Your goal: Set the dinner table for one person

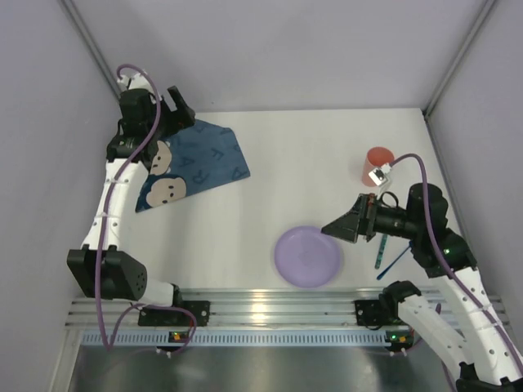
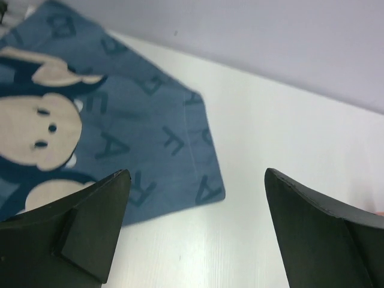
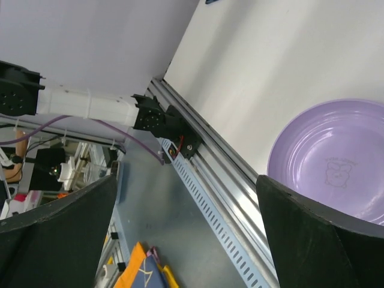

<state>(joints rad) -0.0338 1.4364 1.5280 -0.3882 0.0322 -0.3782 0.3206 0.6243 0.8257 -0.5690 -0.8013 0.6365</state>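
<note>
The white dinner table (image 1: 327, 147) carries a dark-blue mouse placemat (image 1: 196, 163) at the far left, a purple plate (image 1: 307, 256) near the front middle and a red cup (image 1: 377, 166) at the right. My left gripper (image 1: 170, 122) is open and empty above the placemat's far-left end; its wrist view shows the placemat (image 2: 120, 132) ahead of the left gripper (image 2: 195, 231). My right gripper (image 1: 339, 227) is open and empty, well above the plate's right rim. The right wrist view shows the plate (image 3: 336, 162) beside the right gripper (image 3: 186, 240).
A teal utensil (image 1: 382, 251) and a blue utensil (image 1: 396, 260) lie on the table under my right arm, right of the plate. The ribbed aluminium rail (image 1: 270, 302) runs along the near edge and also shows in the right wrist view (image 3: 240, 198). Grey walls enclose the table.
</note>
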